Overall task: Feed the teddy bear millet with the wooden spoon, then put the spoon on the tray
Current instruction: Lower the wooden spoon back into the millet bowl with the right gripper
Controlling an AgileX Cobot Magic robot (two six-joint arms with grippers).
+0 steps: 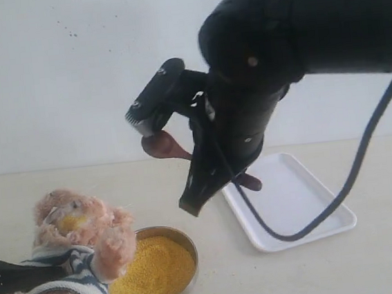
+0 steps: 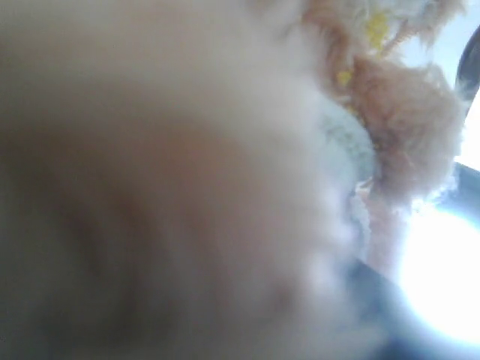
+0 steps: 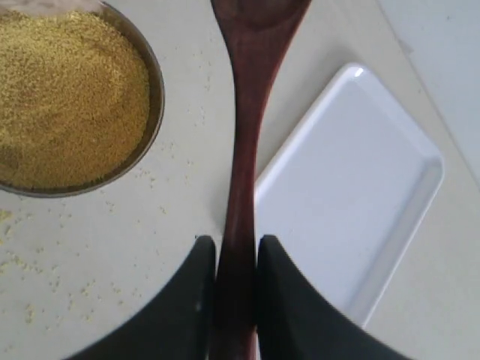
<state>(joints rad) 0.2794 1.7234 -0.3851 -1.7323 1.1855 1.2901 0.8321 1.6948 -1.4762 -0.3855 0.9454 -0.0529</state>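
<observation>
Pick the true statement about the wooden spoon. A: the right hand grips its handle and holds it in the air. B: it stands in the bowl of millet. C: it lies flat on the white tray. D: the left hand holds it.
A: in the right wrist view the right hand pinches the wooden spoon by its handle, lifted clear of the tray and the millet.

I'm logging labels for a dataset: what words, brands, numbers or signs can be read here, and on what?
None can be read. The teddy bear, its striped shirt, the metal bowl, wooden spoon, tray and right gripper show no lettering; the left wrist view is mostly blurred fur.
</observation>
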